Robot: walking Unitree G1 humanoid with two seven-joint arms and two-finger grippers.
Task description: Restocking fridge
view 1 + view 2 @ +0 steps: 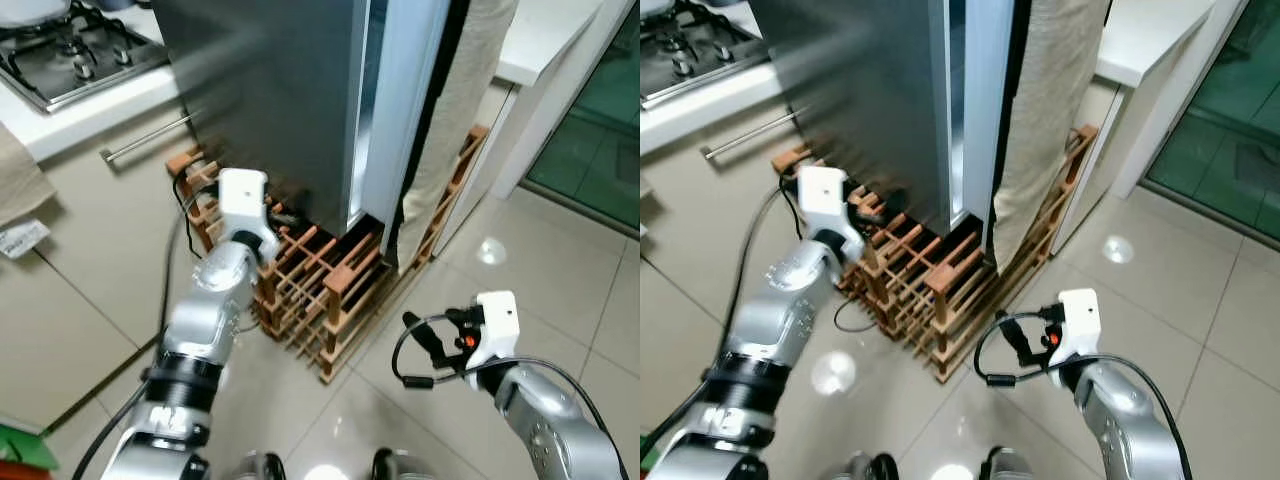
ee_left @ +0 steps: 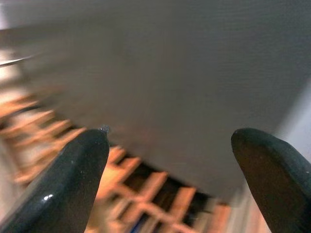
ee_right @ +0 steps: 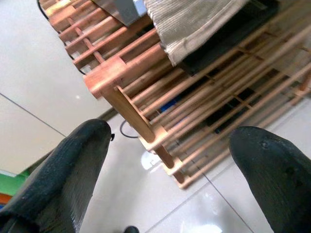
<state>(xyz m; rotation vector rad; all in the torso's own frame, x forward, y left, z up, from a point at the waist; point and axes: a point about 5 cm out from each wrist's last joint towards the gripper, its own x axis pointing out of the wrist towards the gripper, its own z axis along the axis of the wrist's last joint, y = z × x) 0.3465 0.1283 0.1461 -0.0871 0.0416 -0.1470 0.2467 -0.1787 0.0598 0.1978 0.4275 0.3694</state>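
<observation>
The fridge's grey steel door [image 1: 270, 90] stands slightly ajar, with a narrow bright gap [image 1: 366, 100] along its edge. A low wooden rack [image 1: 320, 285] sits on the floor at the fridge's foot. My left arm [image 1: 205, 320] is raised toward the lower part of the door. In the left wrist view my left gripper [image 2: 170, 165] is open, close to the grey door, with nothing between its fingers. My right arm [image 1: 545, 420] is low at the right. My right gripper [image 3: 165, 160] is open and empty over the floor tiles, right of the rack.
A beige cloth [image 1: 460, 110] hangs right of the fridge down onto the rack. A gas hob [image 1: 70, 50] and white counter with a cabinet handle [image 1: 150, 138] are at left. A white counter [image 1: 540, 40] and glass door [image 1: 600, 120] stand right. Glossy tiles [image 1: 560, 260] lie between.
</observation>
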